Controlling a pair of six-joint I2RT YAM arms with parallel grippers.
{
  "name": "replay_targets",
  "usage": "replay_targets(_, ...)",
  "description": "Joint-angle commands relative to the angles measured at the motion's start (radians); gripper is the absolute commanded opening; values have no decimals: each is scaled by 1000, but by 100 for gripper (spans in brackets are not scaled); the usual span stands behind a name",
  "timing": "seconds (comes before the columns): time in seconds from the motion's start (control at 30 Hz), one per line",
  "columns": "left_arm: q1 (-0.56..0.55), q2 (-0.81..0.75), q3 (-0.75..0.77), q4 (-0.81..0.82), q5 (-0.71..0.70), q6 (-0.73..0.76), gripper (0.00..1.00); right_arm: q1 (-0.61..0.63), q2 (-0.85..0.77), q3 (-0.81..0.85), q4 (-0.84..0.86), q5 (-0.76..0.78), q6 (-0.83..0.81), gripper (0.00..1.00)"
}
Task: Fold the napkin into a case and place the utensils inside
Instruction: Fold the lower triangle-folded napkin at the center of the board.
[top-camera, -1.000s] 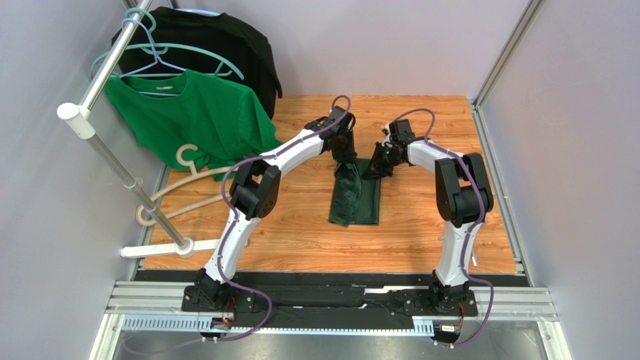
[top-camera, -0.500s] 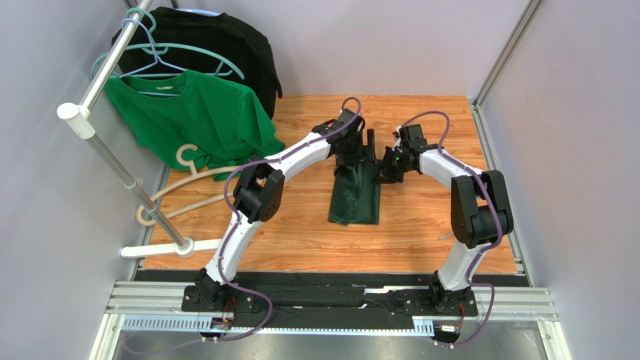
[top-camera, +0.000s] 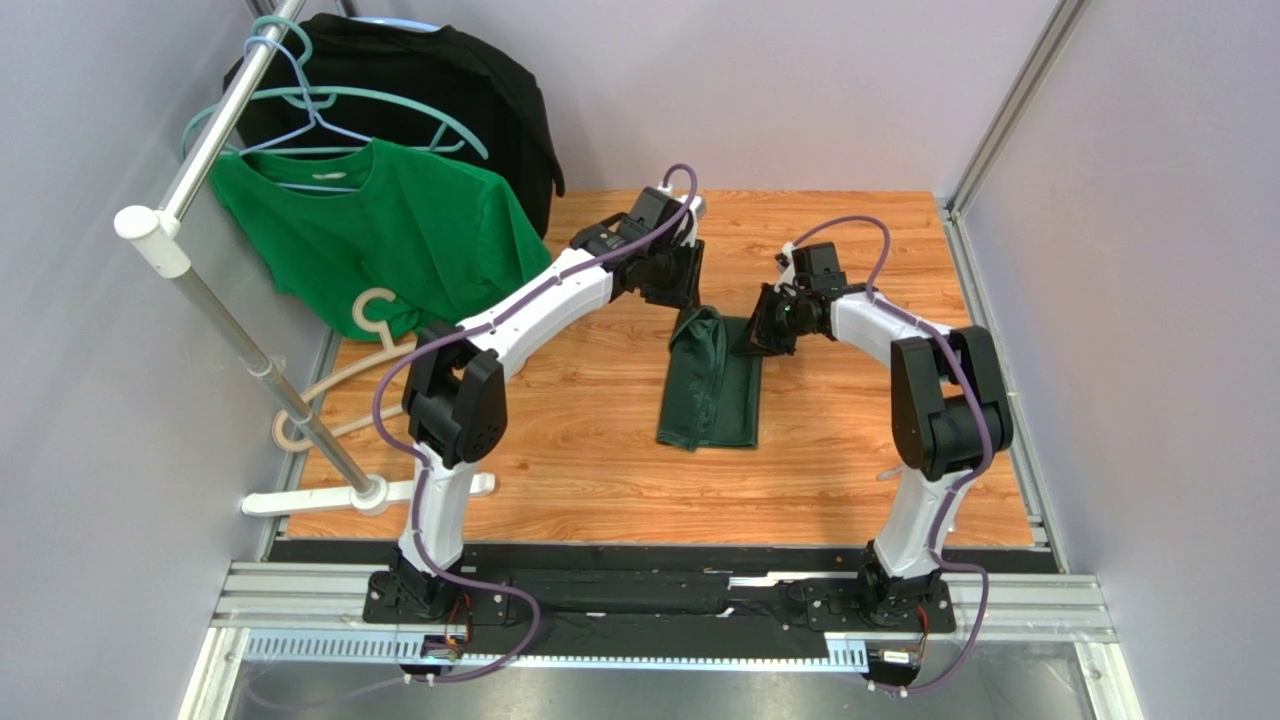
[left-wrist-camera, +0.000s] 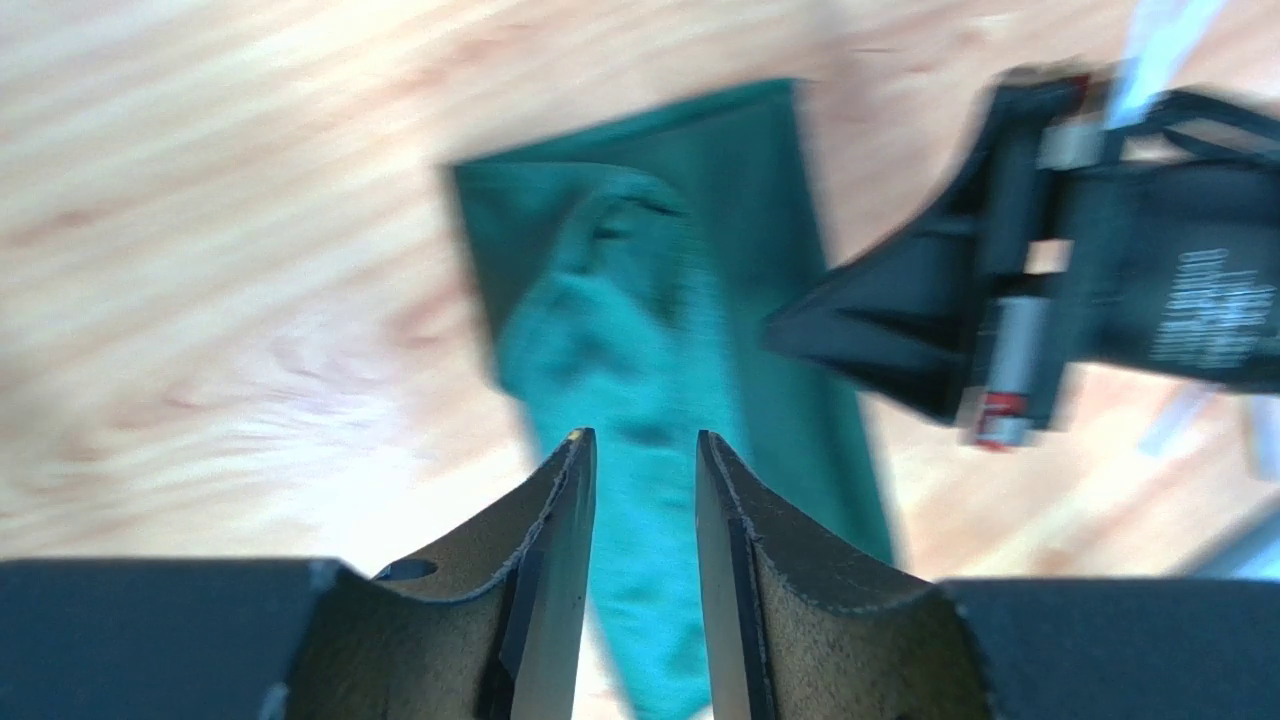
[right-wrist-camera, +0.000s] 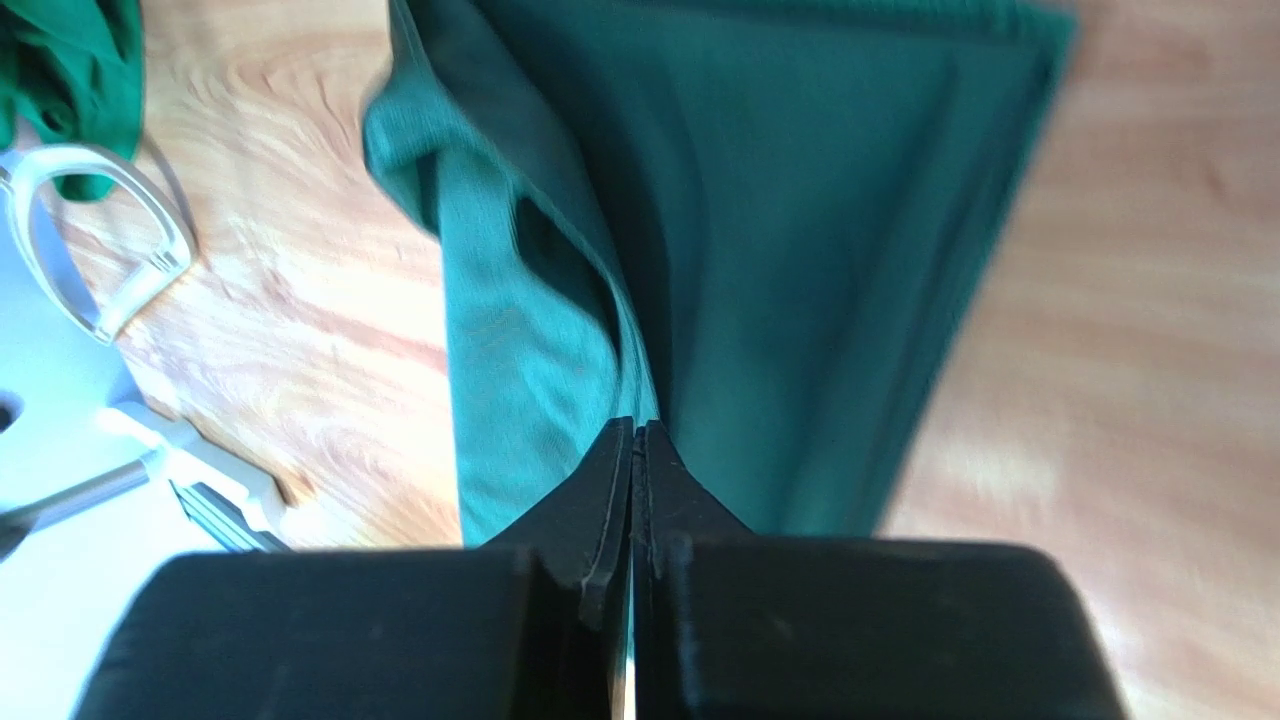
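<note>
The dark green napkin (top-camera: 709, 383) lies as a narrow folded strip in the middle of the wooden table, its left layer bunched and wrinkled (left-wrist-camera: 639, 300) (right-wrist-camera: 751, 225). My left gripper (top-camera: 679, 285) (left-wrist-camera: 643, 438) hovers just beyond the strip's far end, jaws apart with only air between them. My right gripper (top-camera: 756, 327) (right-wrist-camera: 634, 428) is shut, its tips at the napkin's far right corner by a fold line; I see no cloth between them. It also shows in the left wrist view as a black right gripper (left-wrist-camera: 902, 323). The utensils are partly in view, by my right arm.
A bright green T-shirt (top-camera: 376, 225) and a black garment (top-camera: 436, 90) hang on a metal rack (top-camera: 226, 323) at the back left. Loose hangers (top-camera: 376, 323) lie by its base; a white hanger (right-wrist-camera: 90, 240) shows in the right wrist view. Grey walls enclose the table.
My left gripper let go of the napkin's far end, opened wide, then narrowed, and drew back and left. The bunched cloth dropped onto the strip. My right gripper stayed shut, shifting only slightly.
</note>
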Motion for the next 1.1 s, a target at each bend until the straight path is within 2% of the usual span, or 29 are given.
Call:
replay_targets(0.0,38,65,-11,18,-31,139,44,11,77,101,63,-39,21,0)
replay_targets(0.07,40,95,32,9,-40,168,55,13,99,122,53,-43,21,0)
replay_targets(0.1,40,120,47,4,-51,171,67,14,114,128,53,-37,21,0)
replay_targets(0.13,40,129,70,6,-42,188,68,14,119,130,53,-36,22,0)
replay_targets(0.33,41,195,106,52,-7,197,66,14,163,145,74,-37,18,0)
replay_targets(0.4,40,226,127,53,6,189,57,14,177,156,80,-48,27,0)
replay_targets(0.5,40,249,132,91,56,169,49,13,197,176,88,-56,39,0)
replay_targets(0.7,40,319,181,119,124,116,45,13,243,242,94,-69,59,0)
replay_targets(0.87,37,339,187,145,165,79,46,20,292,297,108,-98,99,0)
replay_targets(0.97,35,321,186,144,144,85,59,20,326,340,96,-94,99,0)
replay_targets(1.07,37,268,183,127,122,103,61,16,312,343,59,-91,90,0)
